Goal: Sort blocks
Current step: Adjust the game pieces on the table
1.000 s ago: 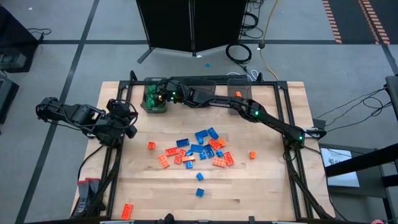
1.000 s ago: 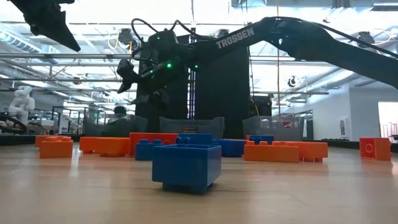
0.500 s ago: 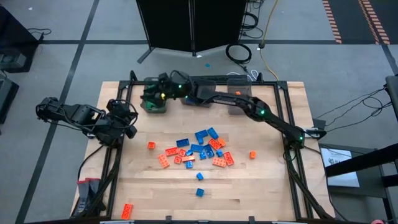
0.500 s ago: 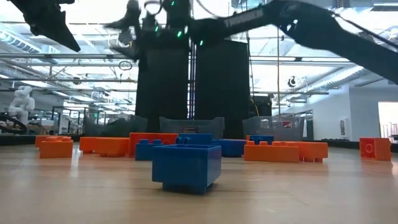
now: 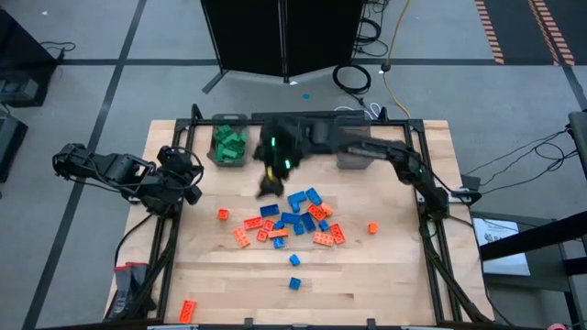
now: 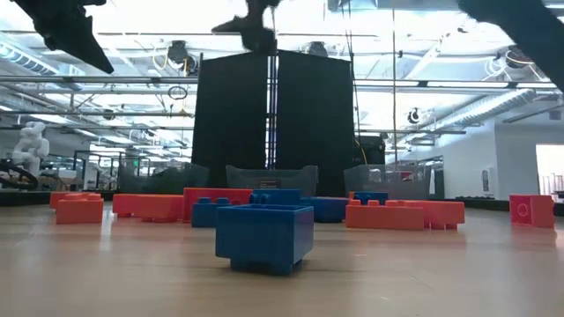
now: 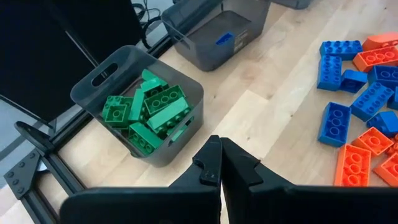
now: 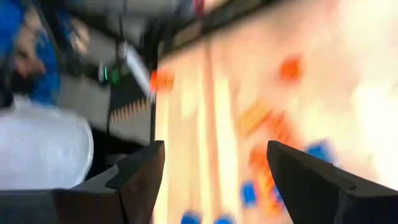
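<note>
R pincer point(image 5: 267, 186) open, empty, above blocks point(image 5: 295, 224).

Three grey bins point(image 5: 228, 145) sit at the back of the wooden bench point(image 5: 385, 275). A big black cabinet point(image 5: 280, 32) stands behind it.
</note>
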{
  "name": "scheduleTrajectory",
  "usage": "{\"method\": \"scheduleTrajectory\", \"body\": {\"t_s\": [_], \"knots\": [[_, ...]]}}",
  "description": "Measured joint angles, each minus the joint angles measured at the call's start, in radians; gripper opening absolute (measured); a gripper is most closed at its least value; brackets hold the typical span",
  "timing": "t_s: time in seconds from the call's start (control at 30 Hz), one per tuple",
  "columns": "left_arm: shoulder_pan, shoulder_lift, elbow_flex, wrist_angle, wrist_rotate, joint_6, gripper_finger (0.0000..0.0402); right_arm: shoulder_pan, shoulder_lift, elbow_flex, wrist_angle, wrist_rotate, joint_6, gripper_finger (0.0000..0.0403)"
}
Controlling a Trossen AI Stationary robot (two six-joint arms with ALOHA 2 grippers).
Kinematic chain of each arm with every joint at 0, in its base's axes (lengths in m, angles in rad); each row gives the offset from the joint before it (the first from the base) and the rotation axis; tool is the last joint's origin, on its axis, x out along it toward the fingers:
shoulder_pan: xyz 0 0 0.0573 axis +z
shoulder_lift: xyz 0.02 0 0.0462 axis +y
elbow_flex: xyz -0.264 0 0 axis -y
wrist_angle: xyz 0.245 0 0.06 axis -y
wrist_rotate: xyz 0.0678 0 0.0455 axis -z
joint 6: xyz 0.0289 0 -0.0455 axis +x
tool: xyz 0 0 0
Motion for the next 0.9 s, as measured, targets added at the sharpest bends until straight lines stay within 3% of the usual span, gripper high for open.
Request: {"method": "scheduleTrajectory", "body": {"t_s": [0.2, 0.43, 0.53, 0.7, 0.77, 0.9], "knots": [[0.000, 0.000, 0.000, 0.000, 0.045, 0.033, 0.0000, 0.235, -0.019, -0.001, -0.172, 0.109, 0.019, 0.0278], [0.000, 0.000, 0.000, 0.016, 0.093, 0.052, 0.0000, 0.477, 0.014, -0.002, -0.169, 0.325, 0.143, 0.0278], [0.000, 0.000, 0.000, 0.094, 0.205, 0.081, 0.0000, 0.551, 0.030, 0.000, -0.169, 0.455, 0.202, 0.0278], [-0.022, 0.034, 0.000, 0.281, 0.553, 0.100, 0.0000, 0.643, 0.062, -0.001, -0.251, 0.537, 0.309, 0.0278], [-0.057, 0.078, 0.000, 0.306, 0.603, 0.051, 0.0000, 0.671, 0.074, -0.001, -0.285, 0.546, 0.346, 0.0278], [-0.167, 0.231, 0.000, 0.300, 0.604, -0.004, 0.0000, 0.719, 0.103, -0.001, -0.303, 0.563, 0.383, 0.0278]]}}
